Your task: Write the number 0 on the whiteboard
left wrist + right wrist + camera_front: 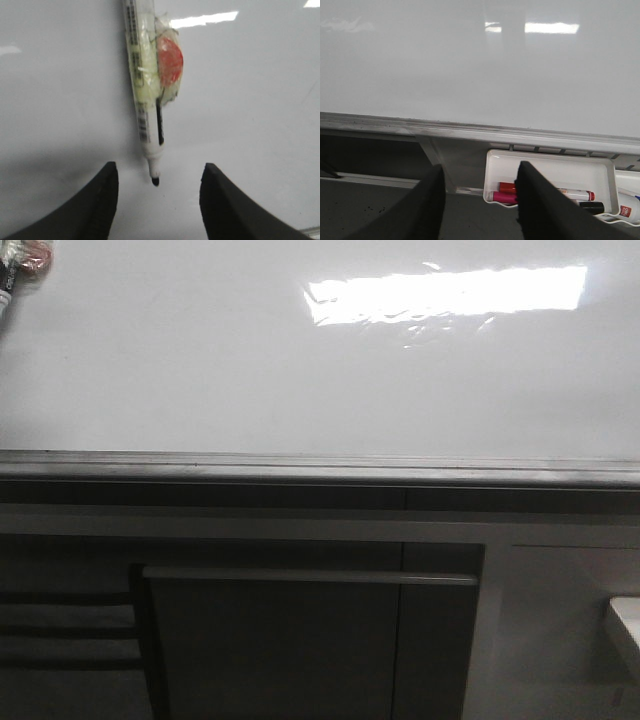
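The whiteboard [200,360] is glossy white with a glare patch and a grey edge strip [300,465] along its lower side. No number 0 shows on it in any view. A white marker [145,100] with a black tip and a red disc taped to its side lies against the board, tip toward my left gripper [159,200]. That gripper is open, its fingers apart on either side just short of the tip, not touching it. The marker also shows in the front view [8,285] at the top left corner. My right gripper [479,200] is open and empty below the board's edge.
A white tray [550,162] under the board's edge holds several markers, a red one [506,187] and a magenta one [501,197] among them. Dark grey cabinet fronts [280,640] with a long handle stand below the board.
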Robot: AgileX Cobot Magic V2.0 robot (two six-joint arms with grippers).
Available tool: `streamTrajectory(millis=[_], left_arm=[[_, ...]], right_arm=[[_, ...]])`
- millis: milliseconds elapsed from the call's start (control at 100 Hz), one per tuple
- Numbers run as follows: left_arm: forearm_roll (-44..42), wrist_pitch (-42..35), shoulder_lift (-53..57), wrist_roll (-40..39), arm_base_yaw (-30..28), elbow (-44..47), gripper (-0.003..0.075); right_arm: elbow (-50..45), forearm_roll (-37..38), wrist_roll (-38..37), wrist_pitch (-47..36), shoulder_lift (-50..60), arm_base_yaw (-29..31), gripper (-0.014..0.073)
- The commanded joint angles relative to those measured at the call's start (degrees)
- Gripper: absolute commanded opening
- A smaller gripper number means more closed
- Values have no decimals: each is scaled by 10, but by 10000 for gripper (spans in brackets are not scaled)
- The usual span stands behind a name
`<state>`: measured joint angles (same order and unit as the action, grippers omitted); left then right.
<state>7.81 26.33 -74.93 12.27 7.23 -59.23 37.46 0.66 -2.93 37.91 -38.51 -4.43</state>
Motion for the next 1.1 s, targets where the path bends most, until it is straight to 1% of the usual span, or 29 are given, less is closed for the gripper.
streamTrajectory(millis=[0,90,430,480,520,530,540,670,680,790,930,1090], left_arm=[[1,-21,-12,2,5,-45,344],[1,-14,-40,2,5,-70,370],[-6,-1,-86,1,5,-113,363],[-6,0,-86,1,5,-113,340],[-6,1,-86,1,5,-113,300],[-8,1,-86,1,5,-113,300],[-9,1,-86,1,5,-113,278],[-18,2,-87,2,5,-113,162],[-19,3,-87,2,5,-113,145],[-20,5,-87,2,5,-113,71],[-21,18,-84,13,6,-113,13],[-21,66,-62,82,6,-113,6]], right_arm=[[21,0,4,-41,-3,0,299],[21,0,4,-41,-3,0,299],[21,2,4,-42,-3,0,299],[21,2,4,-44,-3,0,299],[21,4,4,-44,-3,0,299],[21,4,4,-44,-3,0,299],[21,4,4,-44,-3,0,299],[21,4,4,-44,-3,0,299],[21,4,4,-44,-3,0,299],[21,6,4,-44,-3,0,299],[21,8,4,-44,-3,0,299],[21,8,4,-44,-3,0,299]])
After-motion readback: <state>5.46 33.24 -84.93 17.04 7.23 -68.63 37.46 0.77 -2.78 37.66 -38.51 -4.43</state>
